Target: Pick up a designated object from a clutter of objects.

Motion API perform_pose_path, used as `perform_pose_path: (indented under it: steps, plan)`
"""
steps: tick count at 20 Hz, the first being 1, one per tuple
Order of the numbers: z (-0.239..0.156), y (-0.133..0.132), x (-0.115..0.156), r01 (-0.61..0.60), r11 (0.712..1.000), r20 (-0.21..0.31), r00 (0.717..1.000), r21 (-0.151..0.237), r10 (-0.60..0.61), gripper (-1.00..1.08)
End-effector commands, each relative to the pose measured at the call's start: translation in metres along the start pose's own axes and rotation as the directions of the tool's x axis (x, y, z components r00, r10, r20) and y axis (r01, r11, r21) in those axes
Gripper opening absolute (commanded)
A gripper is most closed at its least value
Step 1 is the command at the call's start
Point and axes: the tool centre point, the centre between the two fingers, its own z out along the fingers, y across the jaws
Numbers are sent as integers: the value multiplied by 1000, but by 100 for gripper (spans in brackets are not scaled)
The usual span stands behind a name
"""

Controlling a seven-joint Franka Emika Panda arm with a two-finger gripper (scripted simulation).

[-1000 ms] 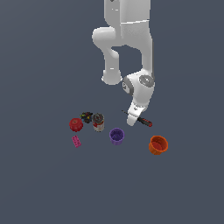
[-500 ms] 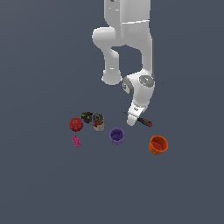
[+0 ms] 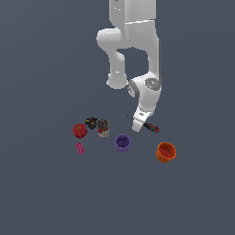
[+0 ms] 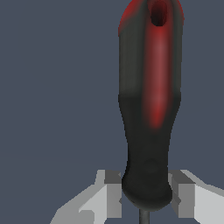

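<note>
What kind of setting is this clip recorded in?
Most likely a simulated tabletop test scene, not a real room: a featureless grey floor, flat-shaded small items such as the orange cup and purple cup, and a lone white arm whose claw straddles a screwdriver.

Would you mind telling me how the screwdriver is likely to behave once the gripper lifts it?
The screwdriver looks rigid, so it probably won't flex. Its handle is rounded and smooth, so it may slip or twist. The gripper straddles the handle's narrow end by the shaft, so the long handle may tilt it.
</note>
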Motion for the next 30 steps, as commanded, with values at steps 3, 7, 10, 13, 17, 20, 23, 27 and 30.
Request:
perform_pose_path:
  steps: [3, 7, 10, 13, 17, 20, 23, 27, 30]
  plan:
    - [-10, 8, -11, -1, 1000, 0, 1000, -1, 1, -100]
    - [-25, 19, -26, 0, 1000, 0, 1000, -1, 0, -100]
    - [-38, 29, -41, 0, 1000, 0, 1000, -1, 0, -100]
    - [-54, 40, -57, 0, 1000, 0, 1000, -1, 0, -100]
    - [-76, 56, -80, 0, 1000, -1, 1000, -1, 0, -100]
    - [-94, 69, -98, 0, 1000, -2, 1000, 0, 0, -100]
    - [-114, 83, -118, 0, 1000, -4, 1000, 1, 0, -100]
    - [-142, 103, -147, 1, 1000, -6, 1000, 2, -1, -100]
    - [-165, 120, -171, 0, 1000, -7, 1000, 2, 0, -100]
